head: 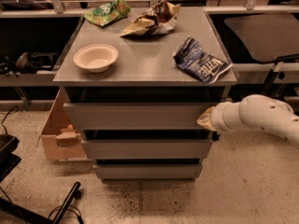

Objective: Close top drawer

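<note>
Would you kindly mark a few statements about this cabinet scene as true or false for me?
1. The end effector is at the right-hand end of the top drawer front. True.
2. The white bowl sits at the right edge of the cabinet top. False: it sits near the front left corner, as seen in the camera view.
3. A blue snack bag lies on the cabinet top, on the right side. True.
4. The cardboard box stands on the floor to the right of the cabinet. False: it stands to the left of the cabinet.
</note>
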`<control>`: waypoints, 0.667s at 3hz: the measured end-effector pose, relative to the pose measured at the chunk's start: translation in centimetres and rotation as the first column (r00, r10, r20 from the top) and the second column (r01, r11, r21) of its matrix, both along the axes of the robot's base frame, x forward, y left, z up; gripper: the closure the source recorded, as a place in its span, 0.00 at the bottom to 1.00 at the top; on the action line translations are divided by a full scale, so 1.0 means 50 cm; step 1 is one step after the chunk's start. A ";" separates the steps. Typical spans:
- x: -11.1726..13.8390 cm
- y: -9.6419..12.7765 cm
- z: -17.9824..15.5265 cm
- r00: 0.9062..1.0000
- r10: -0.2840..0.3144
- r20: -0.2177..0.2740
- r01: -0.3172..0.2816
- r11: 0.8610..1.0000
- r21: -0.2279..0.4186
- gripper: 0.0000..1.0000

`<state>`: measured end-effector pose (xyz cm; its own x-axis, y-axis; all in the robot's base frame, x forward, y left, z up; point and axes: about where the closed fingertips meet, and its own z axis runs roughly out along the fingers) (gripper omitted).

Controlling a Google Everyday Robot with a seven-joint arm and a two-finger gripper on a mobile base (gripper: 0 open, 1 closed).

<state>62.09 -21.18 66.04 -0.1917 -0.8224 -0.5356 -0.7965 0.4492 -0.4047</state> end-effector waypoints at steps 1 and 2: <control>0.000 0.000 0.000 1.000 0.000 0.000 0.000 1.000 0.000 0.59; 0.000 0.000 0.000 1.000 0.000 0.000 0.000 1.000 0.000 0.36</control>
